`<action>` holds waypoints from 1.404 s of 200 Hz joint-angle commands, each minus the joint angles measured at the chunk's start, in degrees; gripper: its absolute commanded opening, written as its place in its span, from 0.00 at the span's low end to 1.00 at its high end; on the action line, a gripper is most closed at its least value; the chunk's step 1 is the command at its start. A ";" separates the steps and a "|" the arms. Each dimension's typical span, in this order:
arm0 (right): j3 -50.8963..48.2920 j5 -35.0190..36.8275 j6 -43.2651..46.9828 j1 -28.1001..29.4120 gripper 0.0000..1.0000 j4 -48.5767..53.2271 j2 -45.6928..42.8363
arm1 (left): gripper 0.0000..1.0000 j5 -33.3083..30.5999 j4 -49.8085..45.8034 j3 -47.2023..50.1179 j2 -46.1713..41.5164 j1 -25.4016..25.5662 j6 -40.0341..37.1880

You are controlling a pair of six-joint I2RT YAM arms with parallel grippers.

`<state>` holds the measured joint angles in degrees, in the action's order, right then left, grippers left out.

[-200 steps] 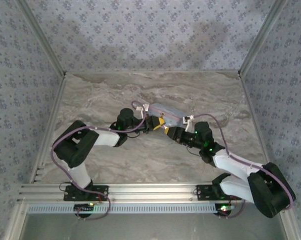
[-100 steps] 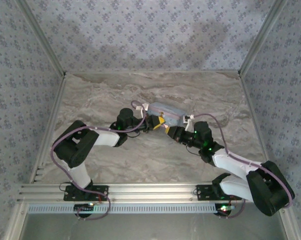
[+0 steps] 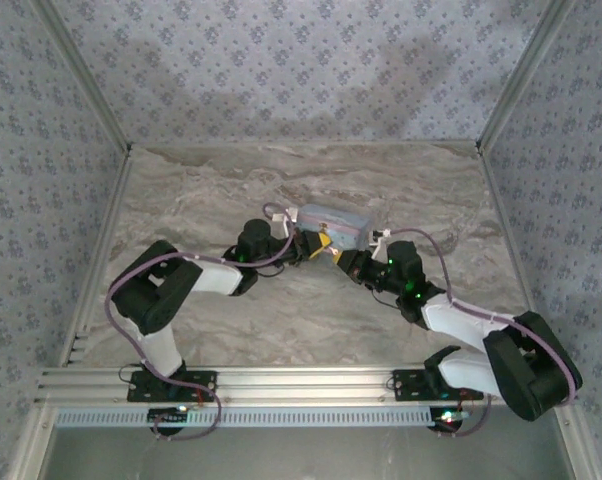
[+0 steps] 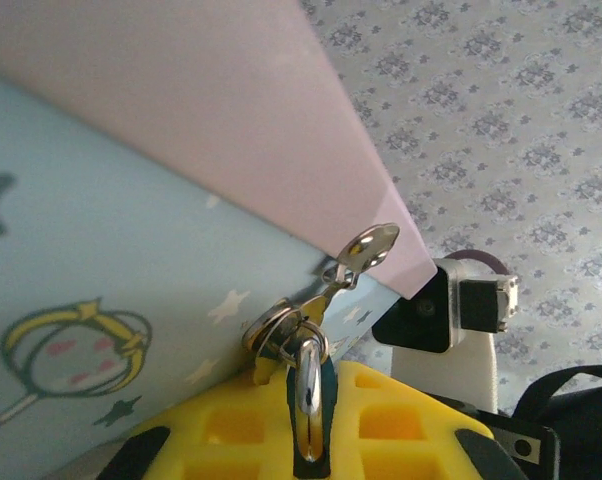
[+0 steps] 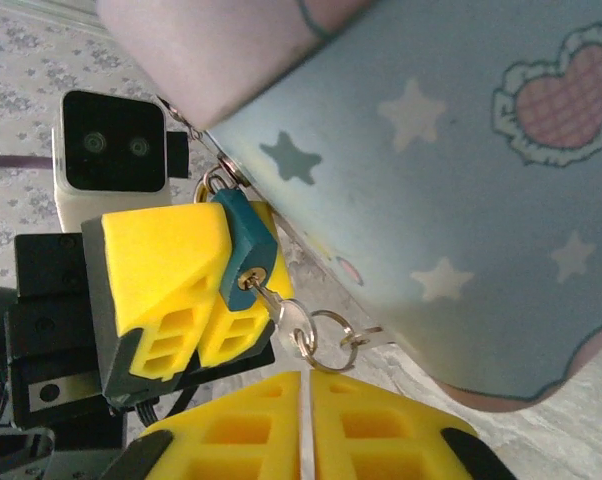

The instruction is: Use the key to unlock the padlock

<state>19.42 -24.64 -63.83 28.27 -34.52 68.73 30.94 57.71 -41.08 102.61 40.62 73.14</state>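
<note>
My L gripper (image 4: 309, 410) clamps the padlock (image 5: 243, 240), hanging off the tin (image 5: 461, 200) w/ key (image 5: 271, 297) in it; my R gripper (image 5: 301, 385) is nearly closed, empty, just below the key, so risk is I nip the loose ring (image 5: 326, 335), not the key head, & the twist slips.

I log on my screens:
- one pale blue tin box (image 3: 336, 222), star and heart print, one face pink, mid-table
- marble-pattern table (image 3: 191, 190)
- floral-papered walls (image 3: 281, 60)
- aluminium rail (image 3: 301, 382) along the near edge
</note>
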 commanded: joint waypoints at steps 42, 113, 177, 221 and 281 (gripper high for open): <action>-2.96 3.72 0.31 -2.57 0.24 -5.25 2.08 | 0.00 3.95 9.50 0.85 4.47 3.98 0.44; -5.51 2.83 0.47 -4.06 0.23 -5.69 1.62 | 0.00 3.42 10.86 0.15 6.64 4.10 1.56; -5.19 1.53 -1.47 -3.67 0.14 -9.35 3.65 | 0.00 3.24 10.76 -0.16 6.88 4.52 1.67; -5.37 1.62 -2.26 -3.49 0.13 -10.89 4.93 | 0.00 3.02 11.61 -0.14 7.78 5.52 2.13; -5.37 4.52 -3.22 -2.85 0.01 -12.83 6.66 | 0.00 2.88 13.59 -0.14 8.11 6.51 3.41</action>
<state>13.96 -23.77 -66.67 25.17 -44.84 74.56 28.86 65.10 -40.45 110.83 44.53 75.77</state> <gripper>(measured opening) 0.061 0.115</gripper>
